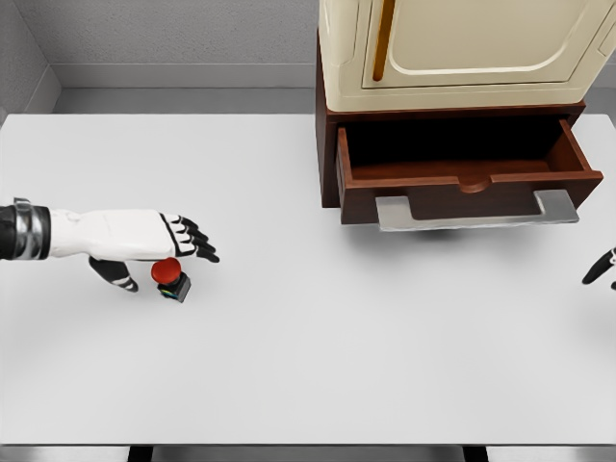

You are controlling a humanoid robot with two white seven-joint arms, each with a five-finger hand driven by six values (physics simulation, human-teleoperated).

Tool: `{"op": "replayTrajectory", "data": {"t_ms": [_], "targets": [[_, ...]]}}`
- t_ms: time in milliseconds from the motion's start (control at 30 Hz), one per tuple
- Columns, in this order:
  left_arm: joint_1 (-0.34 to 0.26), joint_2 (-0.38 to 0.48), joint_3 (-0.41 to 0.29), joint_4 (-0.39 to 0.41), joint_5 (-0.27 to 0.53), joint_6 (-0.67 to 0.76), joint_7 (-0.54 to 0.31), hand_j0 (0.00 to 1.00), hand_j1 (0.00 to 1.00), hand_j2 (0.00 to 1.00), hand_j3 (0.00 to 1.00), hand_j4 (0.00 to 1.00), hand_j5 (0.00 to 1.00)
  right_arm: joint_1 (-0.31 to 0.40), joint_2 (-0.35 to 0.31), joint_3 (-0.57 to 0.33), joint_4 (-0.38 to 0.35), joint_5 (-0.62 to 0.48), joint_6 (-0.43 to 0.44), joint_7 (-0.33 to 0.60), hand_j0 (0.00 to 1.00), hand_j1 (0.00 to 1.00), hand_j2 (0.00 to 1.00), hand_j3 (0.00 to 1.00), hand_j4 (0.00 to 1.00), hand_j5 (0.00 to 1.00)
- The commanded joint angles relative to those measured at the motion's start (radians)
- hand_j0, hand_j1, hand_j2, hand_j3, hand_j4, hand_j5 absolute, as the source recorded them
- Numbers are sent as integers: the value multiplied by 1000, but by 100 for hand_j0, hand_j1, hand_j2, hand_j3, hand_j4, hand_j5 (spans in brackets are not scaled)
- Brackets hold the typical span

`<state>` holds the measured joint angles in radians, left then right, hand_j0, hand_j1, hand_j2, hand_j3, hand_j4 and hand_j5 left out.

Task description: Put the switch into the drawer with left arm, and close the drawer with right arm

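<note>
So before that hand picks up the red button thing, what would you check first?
1. Left hand at the switch: ok, right above it, thumb beside it.
2. Switch gripped: not ok, fingers look spread, not closed.
3. Switch resting on the table: ok.
4. Drawer open: ok, pulled out, nothing seen inside.
5. Path to the drawer clear: ok, bare table between.
6. Right hand ready: cannot tell, only fingertips show at the edge.

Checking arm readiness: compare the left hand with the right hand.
The left hand shows in full above the red switch, fingers spread; the right hand shows only dark fingertips at the picture's right edge. The left hand is far from the open drawer, the right hand nearer. Both are over the white table.
</note>
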<state>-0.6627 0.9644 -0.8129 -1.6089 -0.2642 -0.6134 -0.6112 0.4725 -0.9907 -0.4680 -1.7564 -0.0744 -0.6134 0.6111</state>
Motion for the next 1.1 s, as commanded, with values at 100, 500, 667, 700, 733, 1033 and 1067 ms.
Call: {"op": "replayTrajectory", "data": {"t_ms": [100,500,667,700,733,1033,1067], "targets": [[5,7,-5,-39,-3,3,0,93,93,93,93,93,93,-75,-23,104,-2,-5,3,0,52,52,52,52,52,52],[6,36,-8,-52,-4,3,0,79,79,79,79,79,79,-155,-56,201,-2,-2,3,0,54,54,54,54,54,54],[8,33,-9,-52,-4,3,0,78,78,78,78,78,78,-157,-56,203,-2,-2,3,0,54,54,54,54,54,54],[8,33,-9,-52,-4,3,0,78,78,78,78,78,78,-157,-56,203,-2,-2,3,0,55,55,55,55,55,55],[8,33,-9,-52,-7,3,0,78,78,78,78,78,78,-157,-56,203,-2,-2,3,0,55,55,55,55,55,55],[14,27,-12,-52,-26,3,0,66,66,66,66,66,66,-186,-60,244,-2,-2,3,0,55,55,55,55,55,55],[15,25,-12,-52,-26,3,0,65,65,65,65,65,65,-198,-62,253,-2,-2,3,0,55,55,55,55,55,55]]}}
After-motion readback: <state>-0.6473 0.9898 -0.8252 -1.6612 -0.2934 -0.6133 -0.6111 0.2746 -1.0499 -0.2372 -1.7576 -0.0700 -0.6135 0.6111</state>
